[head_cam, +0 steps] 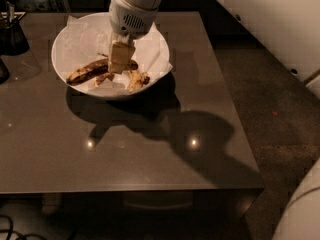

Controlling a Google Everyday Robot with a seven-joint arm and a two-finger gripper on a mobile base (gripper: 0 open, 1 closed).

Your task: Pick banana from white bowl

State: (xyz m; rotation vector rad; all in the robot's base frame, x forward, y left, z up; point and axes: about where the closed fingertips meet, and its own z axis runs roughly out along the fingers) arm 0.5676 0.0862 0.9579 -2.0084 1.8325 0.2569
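Held above bowl (pixel 56 64) on table (pixel 150 154), over crumpled paper (pixel 80 34): dark banana (pixel 86 72), middle hidden behind gripper (pixel 121 64). Gripper clenched on banana's middle. Arm (pixel 132 4) cut off at top edge. Dark cup (pixel 12 34) cropped at left edge.

One gripper (pixel 120 64) over one white bowl (pixel 58 73), two bananas (pixel 87 70) (pixel 135 79), one table (pixel 150 154).

I see a dim, warm scene. Overhead light casts the gripper (pixel 121 59), raised above the white bowl (pixel 59 64), as heavy shadow across the glossy bench (pixel 50 154), beside two small glare spots.
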